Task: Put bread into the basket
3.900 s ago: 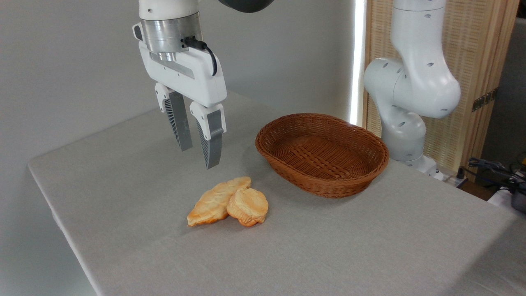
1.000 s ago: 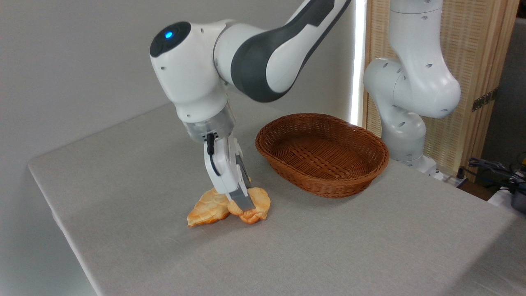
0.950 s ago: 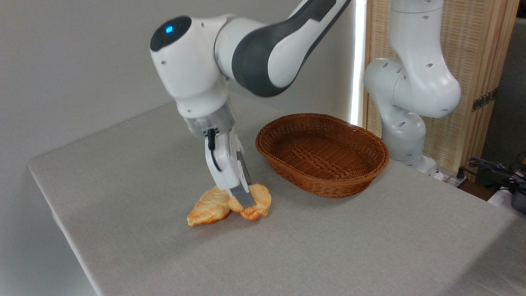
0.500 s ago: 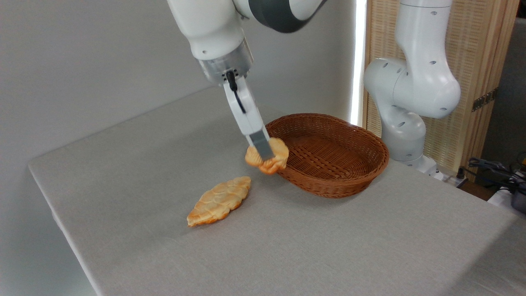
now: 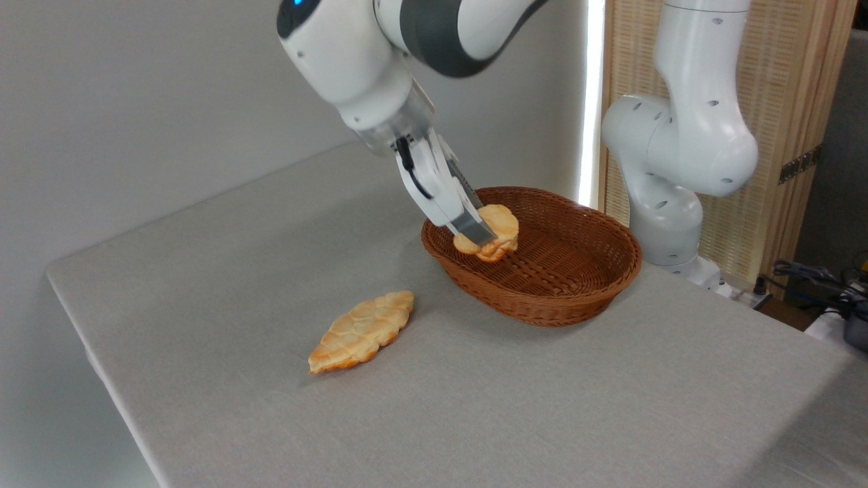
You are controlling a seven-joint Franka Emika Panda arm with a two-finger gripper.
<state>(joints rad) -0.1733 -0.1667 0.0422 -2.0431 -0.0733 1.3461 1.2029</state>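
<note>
We see the hand (image 5: 483, 234), clamped on the bread (image 5: 494, 232), now carried from the surface (image 5: 475, 393) to above the basket (image 5: 542, 298); only release remains.

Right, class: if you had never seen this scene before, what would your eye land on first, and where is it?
First, the white robot arm reaching down from the top, its gripper shut on a small golden bread held over the left inside of the woven brown basket. Next, the flat leaf-shaped pastry lying alone on the grey table, left of and nearer than the basket.
</note>
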